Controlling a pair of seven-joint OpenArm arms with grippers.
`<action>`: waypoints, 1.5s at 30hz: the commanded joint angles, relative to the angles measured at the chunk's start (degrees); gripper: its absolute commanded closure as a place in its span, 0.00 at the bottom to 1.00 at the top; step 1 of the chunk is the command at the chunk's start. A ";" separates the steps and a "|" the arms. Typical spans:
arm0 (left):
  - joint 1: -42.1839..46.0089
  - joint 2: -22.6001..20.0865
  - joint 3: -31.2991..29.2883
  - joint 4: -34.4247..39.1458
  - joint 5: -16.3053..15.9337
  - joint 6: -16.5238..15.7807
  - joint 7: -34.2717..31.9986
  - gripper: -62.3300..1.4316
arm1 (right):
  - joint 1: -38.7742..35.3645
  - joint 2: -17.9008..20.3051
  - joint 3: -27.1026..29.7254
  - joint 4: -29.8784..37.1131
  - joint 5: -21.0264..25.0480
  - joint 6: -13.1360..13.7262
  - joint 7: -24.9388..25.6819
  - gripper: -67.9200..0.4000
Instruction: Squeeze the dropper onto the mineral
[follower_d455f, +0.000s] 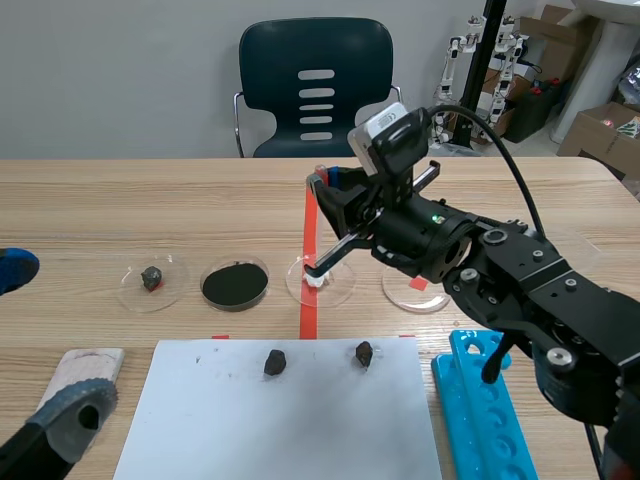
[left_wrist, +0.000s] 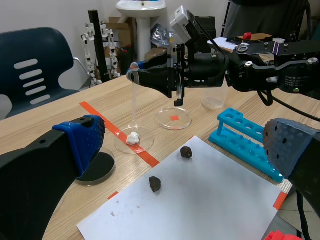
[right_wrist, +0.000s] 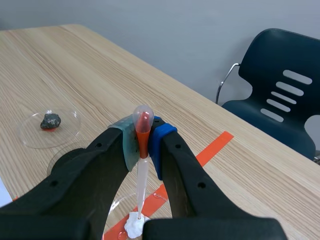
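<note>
Right pincer (right_wrist: 142, 137) is clenched on the dropper (right_wrist: 141, 170), pads squeezing the bulb from both sides, and I can see orange-red inside the bulb. The dropper hangs upright, tip down. Its tip sits right at the top of the white mineral lump (right_wrist: 134, 226); from here I can't tell whether it's actually touching.

The lump lies in a clear dish (left_wrist: 146, 146) sitting on the red tape line in the middle of the desk (follower_d455f: 560, 200). To that dish's left there's a dish of black powder (follower_d455f: 235, 283), then a dish with a dark stone (follower_d455f: 150, 278). On the other side is a dish with a small red mark (follower_d455f: 415, 290).

Left pincer (left_wrist: 185, 139) is released, fingers spread wide, raised at my near-left corner and well apart from the dropper.

Nearer me lies a white sheet (follower_d455f: 280, 430) with two dark stones (follower_d455f: 275, 362) on it, and a blue rack (follower_d455f: 490, 410) beside its right edge.
</note>
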 joint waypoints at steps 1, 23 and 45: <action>0.17 0.15 -0.48 0.94 -0.79 -0.13 -0.76 0.00 | 1.25 0.94 0.09 2.08 2.03 0.59 0.59 0.99; 0.17 0.15 -0.48 0.94 -0.79 -0.13 -0.76 0.00 | -23.63 13.11 8.81 42.40 9.03 1.53 -11.19 0.99; 0.17 0.15 -0.48 0.94 -0.79 -0.13 -0.76 0.00 | -37.75 13.57 20.52 53.05 11.56 1.55 -13.05 0.99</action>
